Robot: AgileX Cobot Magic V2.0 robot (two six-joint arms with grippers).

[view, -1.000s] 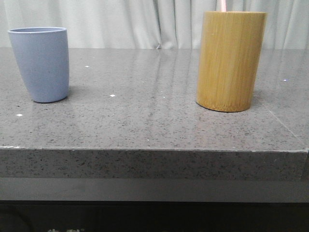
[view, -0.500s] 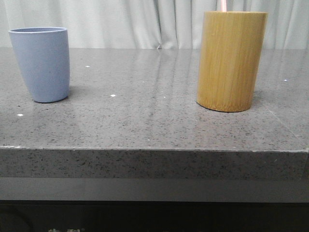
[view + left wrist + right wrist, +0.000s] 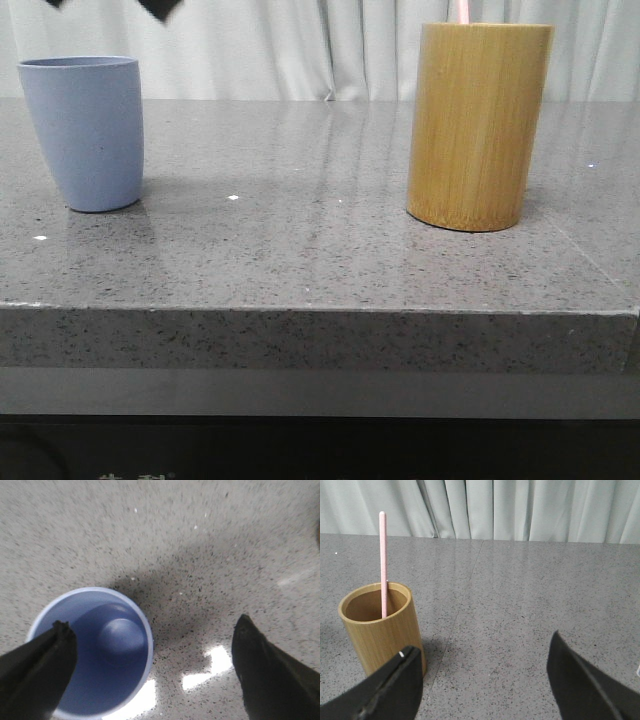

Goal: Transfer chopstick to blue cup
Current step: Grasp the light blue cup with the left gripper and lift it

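Table edge: the grey speckled table [image 3: 320, 260] ends in a straight front lip nearest the front camera, running the full width of the view.
Open surface: a wide bare stretch of stone lies between the two vessels, which stand well apart.
Blue cup: the blue cup [image 3: 85, 130] stands upright at the left of the table, back from the front lip; the left wrist view looks down into its hollow [image 3: 92, 652], with nothing inside.
Bamboo holder: the bamboo holder [image 3: 478, 125] stands upright at the right, about as far back as the cup.
Chopstick: the chopstick [image 3: 383, 562] stands in the bamboo holder, leaning on its inner wall, its pink upper end well above the rim; its tip [image 3: 464, 11] shows in the front view.
Left gripper: the left gripper [image 3: 150, 650] hangs above the blue cup, fingers spread wide, nothing between them.
Right gripper: the right gripper [image 3: 482, 680] is near the holder, fingers parted and empty.
Far edge: pale curtain [image 3: 330, 45] closes the space behind the table.
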